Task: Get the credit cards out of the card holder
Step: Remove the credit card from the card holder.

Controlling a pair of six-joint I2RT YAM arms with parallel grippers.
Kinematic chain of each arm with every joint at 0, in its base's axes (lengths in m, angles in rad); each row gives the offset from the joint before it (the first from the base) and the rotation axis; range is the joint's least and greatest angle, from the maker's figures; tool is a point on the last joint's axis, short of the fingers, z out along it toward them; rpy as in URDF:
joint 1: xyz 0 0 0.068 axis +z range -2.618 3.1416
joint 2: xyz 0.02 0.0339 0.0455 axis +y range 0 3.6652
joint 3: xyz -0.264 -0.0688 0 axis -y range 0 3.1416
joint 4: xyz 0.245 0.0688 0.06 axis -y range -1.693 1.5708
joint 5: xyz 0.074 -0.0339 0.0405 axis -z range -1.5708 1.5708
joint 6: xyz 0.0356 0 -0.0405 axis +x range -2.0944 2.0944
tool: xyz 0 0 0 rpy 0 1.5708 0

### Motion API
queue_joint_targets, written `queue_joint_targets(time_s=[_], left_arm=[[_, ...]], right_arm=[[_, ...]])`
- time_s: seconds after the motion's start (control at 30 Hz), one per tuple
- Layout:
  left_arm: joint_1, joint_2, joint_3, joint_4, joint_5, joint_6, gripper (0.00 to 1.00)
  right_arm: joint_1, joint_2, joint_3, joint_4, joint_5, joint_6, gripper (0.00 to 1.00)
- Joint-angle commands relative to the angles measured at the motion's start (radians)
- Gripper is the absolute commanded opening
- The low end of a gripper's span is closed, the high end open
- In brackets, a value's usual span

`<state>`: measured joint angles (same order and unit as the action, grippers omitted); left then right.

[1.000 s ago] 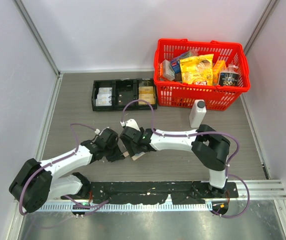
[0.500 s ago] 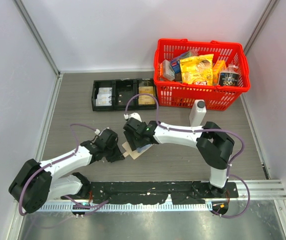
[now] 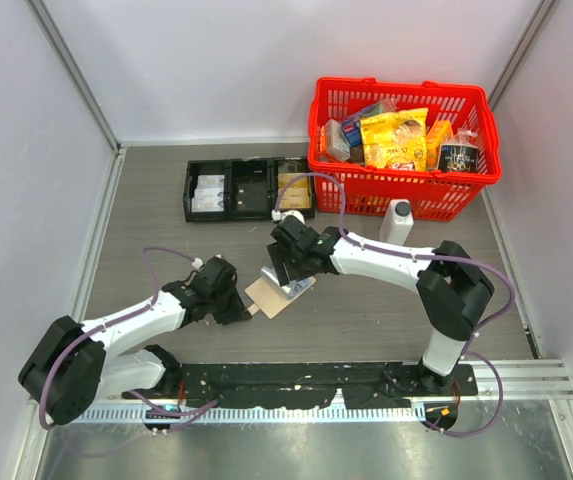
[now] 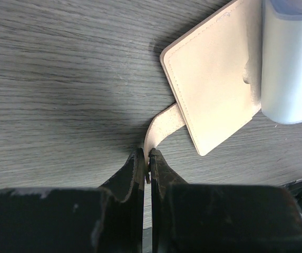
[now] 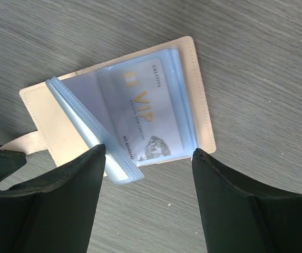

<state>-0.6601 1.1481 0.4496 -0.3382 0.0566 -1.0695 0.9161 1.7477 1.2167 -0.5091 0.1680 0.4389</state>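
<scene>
Your left fingers point(image 4: 146, 159) are pinched tight on the snap tab point(image 4: 158, 129) of the card holder point(image 3: 269, 298). Your right fingers point(image 3: 291, 276) are spread wide just above it, gripping nothing. The holder lies open on the tabletop point(image 3: 166, 230) between the arms, near-centre. A pale VIP credit card point(image 5: 140, 113) sits in its clear sleeves point(image 5: 82, 121).

The left arm point(image 3: 131, 322) and right arm point(image 3: 381, 262) wear glossy white shells between bulky black joints, each trailed by a looping purple cable point(image 3: 147, 258). The left pincer point(image 4: 146, 159) has matte black fingers point(image 4: 124, 182), scuffed pale along the edges.
</scene>
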Motion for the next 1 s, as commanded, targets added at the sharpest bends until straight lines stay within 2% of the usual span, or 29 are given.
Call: queue_joint_targets(time_s=[0.0,0.23,0.43,0.6,0.73,0.8,0.9,0.97], left_arm=[[-0.003,0.019,-0.014,-0.01,0.005,0.019,0.0],[-0.003,0.015,-0.014,-0.015,0.003,0.016,0.0],[-0.001,-0.028,0.006,-0.064,-0.047,0.028,0.0],[0.069,-0.042,0.069,-0.116,-0.078,0.091,0.05],[0.143,-0.04,0.161,-0.162,-0.077,0.129,0.15],[0.146,-0.041,0.21,-0.186,-0.092,0.138,0.22],[0.146,-0.044,0.273,-0.196,-0.078,0.135,0.32],[0.145,-0.044,0.288,-0.161,-0.02,0.122,0.37]], right_arm=[[0.018,-0.02,0.017,0.015,-0.033,-0.017,0.71],[0.049,0.012,0.05,0.026,-0.07,-0.019,0.71],[0.052,-0.022,0.024,0.08,-0.24,-0.043,0.71],[-0.028,-0.069,-0.04,0.17,-0.403,-0.014,0.71],[-0.121,-0.111,-0.12,0.24,-0.449,0.018,0.68],[-0.158,-0.12,-0.147,0.262,-0.463,0.021,0.63],[-0.189,-0.128,-0.183,0.293,-0.481,0.023,0.45],[-0.207,-0.126,-0.204,0.328,-0.492,0.029,0.37]])
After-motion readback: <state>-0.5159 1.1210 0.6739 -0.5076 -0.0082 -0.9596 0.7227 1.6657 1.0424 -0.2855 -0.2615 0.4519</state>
